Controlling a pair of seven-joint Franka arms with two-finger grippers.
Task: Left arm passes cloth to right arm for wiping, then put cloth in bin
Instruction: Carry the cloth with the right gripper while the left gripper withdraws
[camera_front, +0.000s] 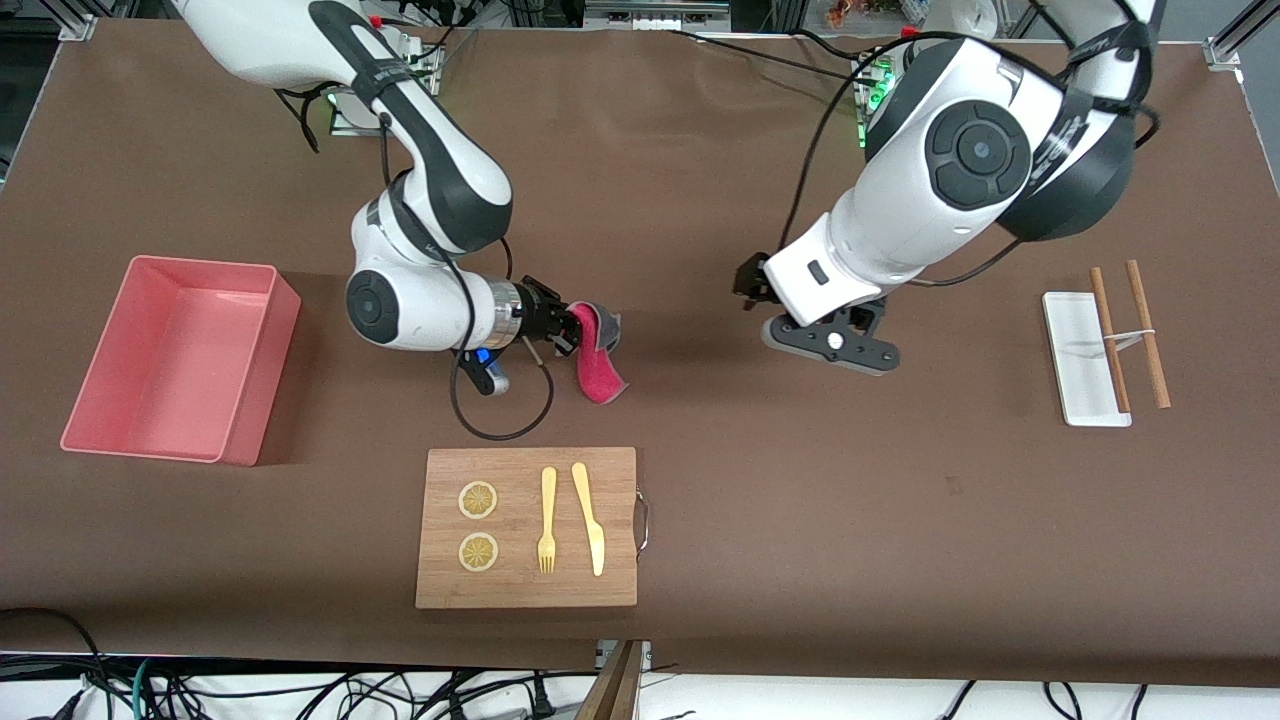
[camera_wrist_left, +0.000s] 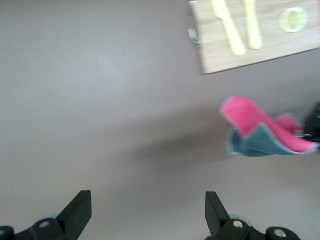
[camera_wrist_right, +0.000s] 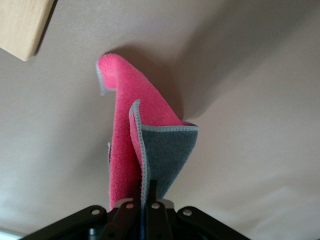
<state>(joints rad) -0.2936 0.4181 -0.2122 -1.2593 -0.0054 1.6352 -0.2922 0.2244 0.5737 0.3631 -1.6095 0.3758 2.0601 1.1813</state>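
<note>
- The cloth is pinched between the pressed-together fingers of the right gripper, over the table, a little farther from the front camera than the cutting board.
- The cloth is seen hanging from that grip, pink face mostly outward, with a grey flap folded over; its lower corner hangs over the tabletop, though whether it makes contact cannot be told.
- In the right wrist view, the cloth is shown clamped at one edge between the slim black fingers.
- The left gripper is held over bare table toward the left arm's end, well apart from the cloth, with its fingers spread wide and nothing between them.
- In the left wrist view, the cloth is seen some way off from the open fingers, with the cutting board beside it.
- The bin is placed toward the right arm's end of the table, with nothing visible inside.
- On the cutting board, two lemon slices, a fork and a knife are laid.
- A white tray with two wooden sticks across it is set toward the left arm's end.
</note>
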